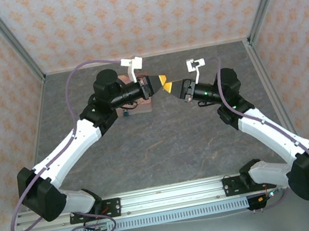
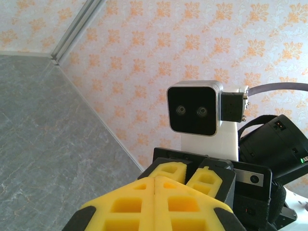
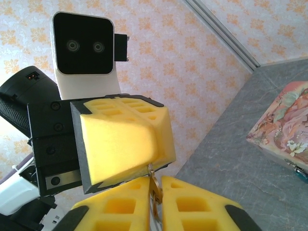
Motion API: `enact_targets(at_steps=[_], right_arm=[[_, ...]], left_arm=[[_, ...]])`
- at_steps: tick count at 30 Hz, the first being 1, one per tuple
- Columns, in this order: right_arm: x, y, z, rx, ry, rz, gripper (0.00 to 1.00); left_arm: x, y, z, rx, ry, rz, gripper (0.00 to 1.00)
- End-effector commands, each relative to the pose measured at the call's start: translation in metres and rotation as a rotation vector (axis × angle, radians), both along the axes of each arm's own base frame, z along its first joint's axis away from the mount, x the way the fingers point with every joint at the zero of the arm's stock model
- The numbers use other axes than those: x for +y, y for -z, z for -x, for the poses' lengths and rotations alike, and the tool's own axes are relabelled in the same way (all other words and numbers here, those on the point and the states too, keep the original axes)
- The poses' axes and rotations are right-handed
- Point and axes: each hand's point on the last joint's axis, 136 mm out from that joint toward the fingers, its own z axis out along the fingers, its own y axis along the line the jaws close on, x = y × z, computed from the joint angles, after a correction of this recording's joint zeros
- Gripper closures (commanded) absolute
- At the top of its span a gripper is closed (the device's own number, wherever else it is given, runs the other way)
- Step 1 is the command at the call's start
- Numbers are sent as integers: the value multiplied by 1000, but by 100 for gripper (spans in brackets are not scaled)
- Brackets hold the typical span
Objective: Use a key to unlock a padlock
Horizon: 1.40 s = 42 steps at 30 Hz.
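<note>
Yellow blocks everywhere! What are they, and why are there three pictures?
They are soft finger pads on two robot arms. The picture from above shows both arms meeting over a grey table, left tool against right tool. The other two pictures come from small cameras on each wrist. On the table sits a pink box with a tiny teal padlock. The right tool pinches a small metal piece, probably the key. The left tool is shut.
</note>
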Motion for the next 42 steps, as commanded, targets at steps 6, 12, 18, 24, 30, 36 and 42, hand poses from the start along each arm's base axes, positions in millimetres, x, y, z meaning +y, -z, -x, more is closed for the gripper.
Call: enact_targets(at_steps=[6,12,18,24,30,36,42], right_arm=[[-3,0,5,-20,14,7,97],[-12,13,9,-9,71,81,98],[-25,37,9,29,141,215,99],[-35,57,10,68,183,305,99],[-39,72,12,113,196,350,99],[-42,80,14,136,203,352,99],[-44,82,19,147,202,347,99]], left_arm=[[6,-20,-4,-57,-52,18,99],[19,-14,-11,-60,-128,-51,66],[62,13,-39,3,-290,-205,33],[151,67,-78,102,-546,-471,18],[231,115,-103,210,-724,-757,11],[279,158,-134,345,-776,-758,4],[298,204,-166,450,-743,-738,1]])
